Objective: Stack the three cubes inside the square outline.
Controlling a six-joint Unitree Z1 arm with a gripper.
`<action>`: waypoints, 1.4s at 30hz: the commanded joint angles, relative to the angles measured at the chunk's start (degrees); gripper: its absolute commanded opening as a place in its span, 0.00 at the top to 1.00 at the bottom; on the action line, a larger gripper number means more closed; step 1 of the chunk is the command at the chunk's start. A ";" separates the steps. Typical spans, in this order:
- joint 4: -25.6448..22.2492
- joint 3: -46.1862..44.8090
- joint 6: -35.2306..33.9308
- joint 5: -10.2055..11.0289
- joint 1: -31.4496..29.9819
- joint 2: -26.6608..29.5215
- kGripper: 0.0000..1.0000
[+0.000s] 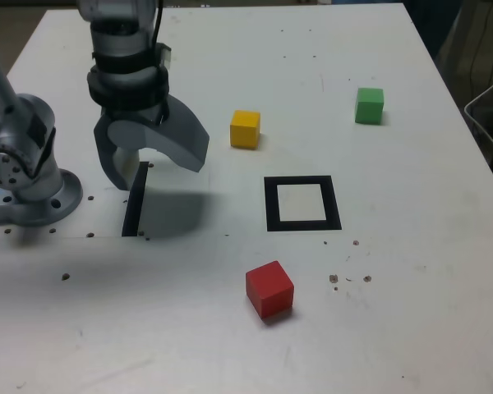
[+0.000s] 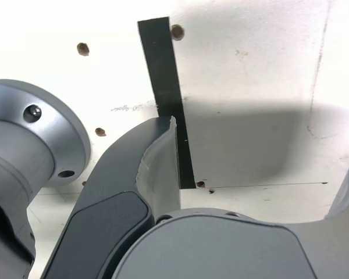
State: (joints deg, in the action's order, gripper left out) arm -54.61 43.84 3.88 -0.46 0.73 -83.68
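White table (image 1: 411,246); only exterior view shows cubes (image 1: 269,289).

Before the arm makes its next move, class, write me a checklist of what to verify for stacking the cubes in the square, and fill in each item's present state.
1. Pincer open and empty: ok; jaws spread, nothing between them.
2. Square outline free of objects: ok; white centre is bare.
3. All three cubes in sight and apart: ok; yellow cube, green cube, red cube each stand alone.
4. Pincer over a cube: not ok; it hangs above the black strip near the arm's base.
5. Path to the yellow cube clear: ok, seemingly.
6. Any cube stacked: not ok; none yet.
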 commanded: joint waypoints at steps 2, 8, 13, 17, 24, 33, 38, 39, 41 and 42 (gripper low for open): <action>-0.76 0.35 -0.76 -0.70 -0.03 -0.14 0.01; -4.20 3.26 -1.59 -2.53 -0.10 -0.03 0.01; -6.56 6.08 -3.38 -3.69 -1.89 -0.10 0.01; -7.45 8.19 -6.07 -4.38 -4.73 -0.32 0.01; -8.86 13.20 -14.81 -5.38 -12.25 -2.06 0.01; -10.78 20.99 -25.36 -7.70 -19.56 -6.44 0.01; -12.05 26.62 -32.28 -7.89 -25.22 -9.80 0.01; -11.86 27.40 -33.55 -7.89 -26.12 -10.46 0.01; -11.20 28.75 -36.12 -7.85 -27.78 -12.05 0.01; -10.88 29.21 -37.14 -7.80 -28.34 -12.77 0.01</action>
State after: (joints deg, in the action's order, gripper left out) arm -65.93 72.50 -32.54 -8.28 -27.12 -95.47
